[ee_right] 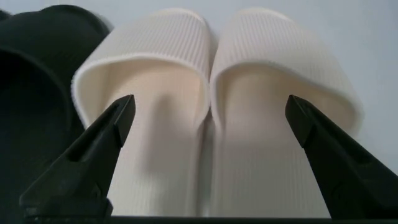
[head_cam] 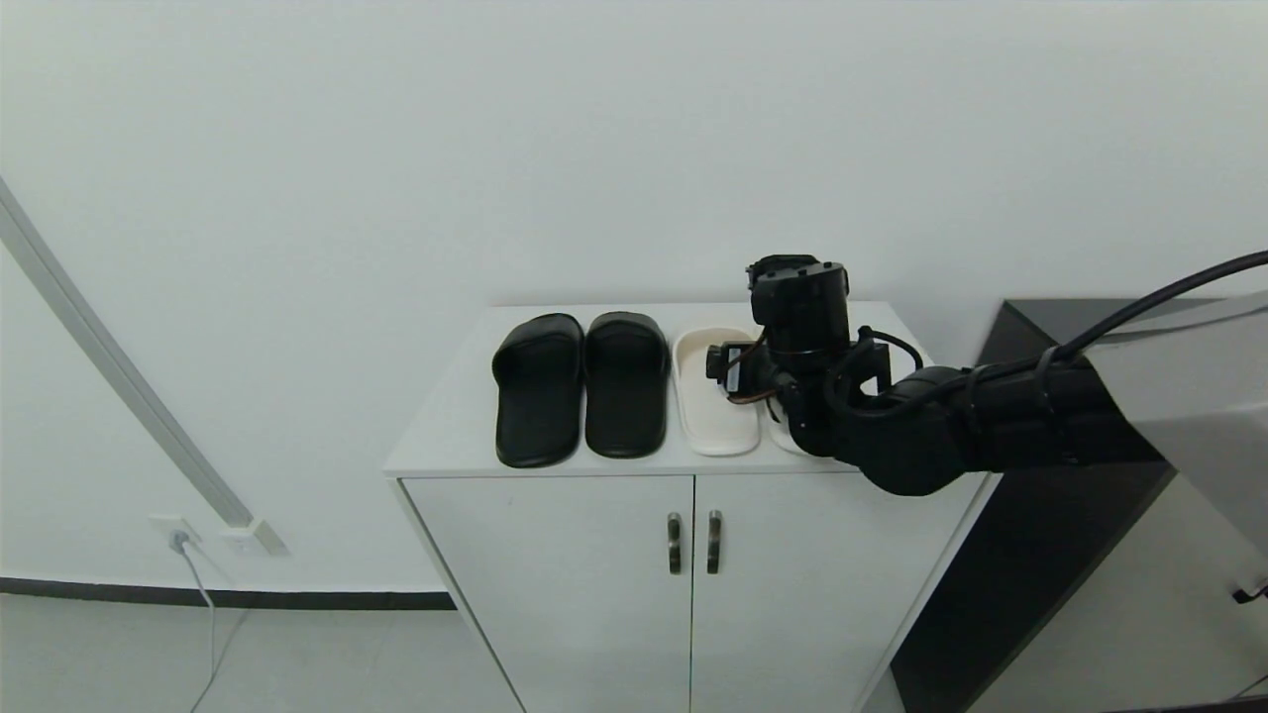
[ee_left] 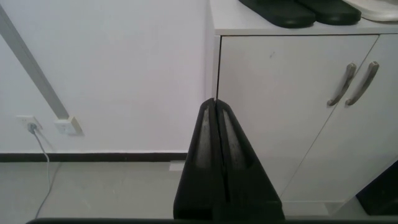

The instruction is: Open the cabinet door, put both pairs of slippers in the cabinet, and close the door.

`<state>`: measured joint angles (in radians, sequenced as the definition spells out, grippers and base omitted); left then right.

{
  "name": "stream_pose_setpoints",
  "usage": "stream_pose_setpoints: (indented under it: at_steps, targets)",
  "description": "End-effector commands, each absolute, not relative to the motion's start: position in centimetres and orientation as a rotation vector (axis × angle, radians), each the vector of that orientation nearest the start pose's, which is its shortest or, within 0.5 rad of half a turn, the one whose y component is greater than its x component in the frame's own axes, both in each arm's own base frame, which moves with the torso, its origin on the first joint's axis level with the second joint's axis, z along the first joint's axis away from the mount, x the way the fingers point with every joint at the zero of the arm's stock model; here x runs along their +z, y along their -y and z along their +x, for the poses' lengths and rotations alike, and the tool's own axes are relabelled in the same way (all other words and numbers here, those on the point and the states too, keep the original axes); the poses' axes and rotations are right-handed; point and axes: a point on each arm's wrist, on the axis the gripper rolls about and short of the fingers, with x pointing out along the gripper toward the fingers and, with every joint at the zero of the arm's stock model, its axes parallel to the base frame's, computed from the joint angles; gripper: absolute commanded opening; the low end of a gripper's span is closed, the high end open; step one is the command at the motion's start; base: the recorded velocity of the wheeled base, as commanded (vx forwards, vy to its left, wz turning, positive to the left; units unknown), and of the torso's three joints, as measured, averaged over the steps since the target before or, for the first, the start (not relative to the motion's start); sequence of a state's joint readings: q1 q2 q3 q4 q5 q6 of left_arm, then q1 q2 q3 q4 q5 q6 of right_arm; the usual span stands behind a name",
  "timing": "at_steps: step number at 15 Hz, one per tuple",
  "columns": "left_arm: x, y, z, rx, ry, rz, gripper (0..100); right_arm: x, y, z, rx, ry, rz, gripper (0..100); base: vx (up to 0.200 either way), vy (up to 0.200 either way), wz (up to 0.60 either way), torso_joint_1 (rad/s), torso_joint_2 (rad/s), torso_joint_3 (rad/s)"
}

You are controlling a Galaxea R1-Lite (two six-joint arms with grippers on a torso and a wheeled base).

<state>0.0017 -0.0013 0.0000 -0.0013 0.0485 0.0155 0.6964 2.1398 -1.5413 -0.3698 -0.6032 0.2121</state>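
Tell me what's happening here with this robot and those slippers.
The robot's right gripper hangs open just over the white slippers, which lie on the cabinet top next to the black slippers. Neither pair is off the top yet. Both cabinet doors are shut, so the opening step is not yet done. The left gripper is shut and empty, held back in front of the cabinet, about level with its top.
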Motion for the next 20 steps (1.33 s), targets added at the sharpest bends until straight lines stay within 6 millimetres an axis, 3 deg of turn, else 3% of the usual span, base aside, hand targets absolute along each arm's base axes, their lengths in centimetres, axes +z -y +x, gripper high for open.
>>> stream_pose_setpoints:
  at_steps: [1,7,8,15,20]
  targets:
    - [7.6,-0.1,-2.3,0.051,0.001,0.015,0,18.4,-27.8,36.3,0.058,-0.202,0.066,100,0.000,0.000,0.00,0.000,0.00,0.000]
    - [7.6,-0.1,-2.3,0.052,0.001,0.015,0,18.4,-28.2,38.2,0.038,-0.195,0.071,100,0.000,0.000,0.00,0.000,0.00,0.000]
    - [7.6,-0.1,-2.3,0.051,0.001,0.015,0,18.4,-28.2,38.6,0.032,-0.191,0.074,0,0.000,0.000,0.00,0.000,0.00,0.000]
    - [7.6,-0.1,-2.3,0.051,0.001,0.014,0,18.3,-28.4,39.3,0.029,-0.181,0.073,0,0.000,0.000,0.00,0.000,0.00,0.000]
    - [7.6,-0.1,-2.3,0.051,0.001,0.014,0,21.2,-27.5,37.7,0.012,-0.138,0.100,0,0.000,0.000,0.00,0.000,0.00,0.000]
